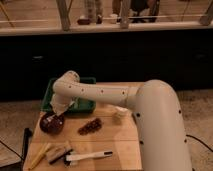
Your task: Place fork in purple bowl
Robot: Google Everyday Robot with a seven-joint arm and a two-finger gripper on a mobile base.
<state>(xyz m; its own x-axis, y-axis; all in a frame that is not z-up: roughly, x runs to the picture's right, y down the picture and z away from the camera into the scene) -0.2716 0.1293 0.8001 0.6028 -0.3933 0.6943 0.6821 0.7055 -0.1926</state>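
Observation:
The purple bowl [51,122] sits at the left of the wooden table [120,142], dark maroon and glossy. My gripper [58,112] hangs at the end of the white arm [95,92], right over the bowl's far rim. The gripper's tip is pale and stands out against the bowl. I cannot make out the fork; it may be hidden at the gripper or in the bowl.
A green rectangular tray [87,105] lies behind the bowl. A brown clump [90,126] lies mid-table and a small pale cup [119,114] to its right. At the front lie a white-handled brush [87,157], a yellow utensil [39,156] and a dark tool [57,152].

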